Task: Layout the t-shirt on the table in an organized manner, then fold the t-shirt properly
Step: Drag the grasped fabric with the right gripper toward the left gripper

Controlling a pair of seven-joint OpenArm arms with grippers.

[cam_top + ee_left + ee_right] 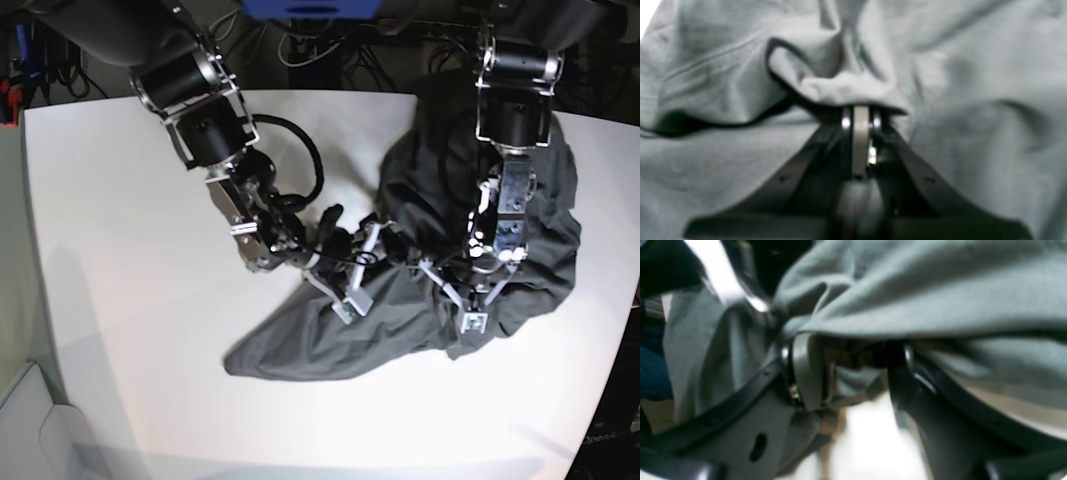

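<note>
The white surface (130, 330) carries the t-shirt (420, 320), still a crumpled heap toward my left arm's side. My left gripper (861, 110) is pinched tight on a fold. My right gripper (846, 353) stands part open, cloth bunched between its jaws, though blur hides any real hold. The heap's long axis runs diagonally from under my left arm to beyond my right gripper.

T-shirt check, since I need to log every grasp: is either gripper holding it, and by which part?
The left gripper pinches a bunched fold of the t-shirt. The right gripper stands open around cloth; which part cannot be told.
</note>
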